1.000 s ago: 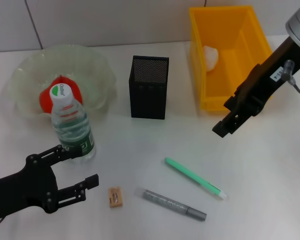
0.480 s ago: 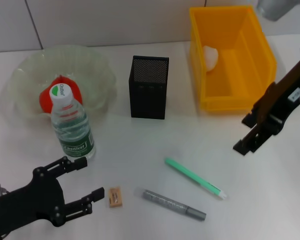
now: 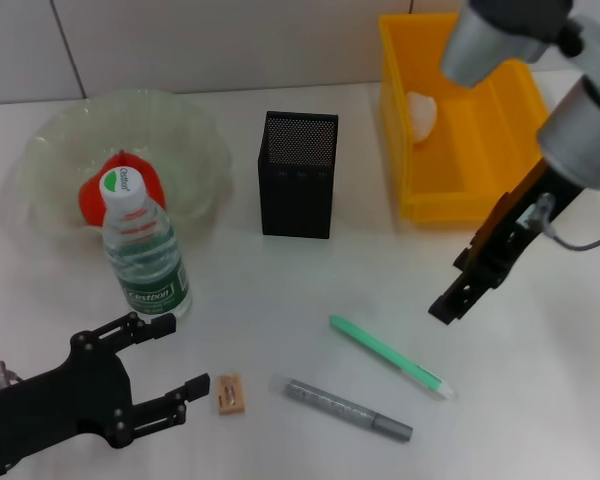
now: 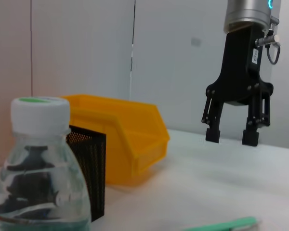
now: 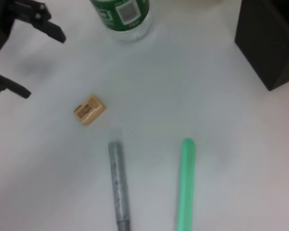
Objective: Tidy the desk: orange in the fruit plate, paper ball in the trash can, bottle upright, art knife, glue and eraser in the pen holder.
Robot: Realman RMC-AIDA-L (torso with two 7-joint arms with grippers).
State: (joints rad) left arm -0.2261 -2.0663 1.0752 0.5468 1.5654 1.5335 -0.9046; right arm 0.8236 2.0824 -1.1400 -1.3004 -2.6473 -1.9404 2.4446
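Head view: orange [image 3: 125, 192] in fruit plate [image 3: 50, 160], paper ball [image 3: 423, 112] in trash can [image 3: 500, 150], bottle [image 3: 142, 255] upright near counter's left edge. Eraser [image 3: 230, 393], grey stick [image 3: 347, 408] and green stick [image 3: 387, 355] lie loose near front edge; pen holder [image 3: 298, 174] mid-counter. Right claw [image 3: 458, 290], fingers apart, hangs above green stick's right end. Left claw [image 3: 165, 366], spread and empty, sits beside eraser. Judgement: descend straight, straddle the stick mid-length, close across its width.

We see orange [image 3: 120, 186] in plate [image 3: 50, 150], bottle [image 3: 143, 256] before it. Holder [image 3: 297, 175] centre, bin [image 3: 460, 115] right with paper ball [image 3: 422, 112] inside.
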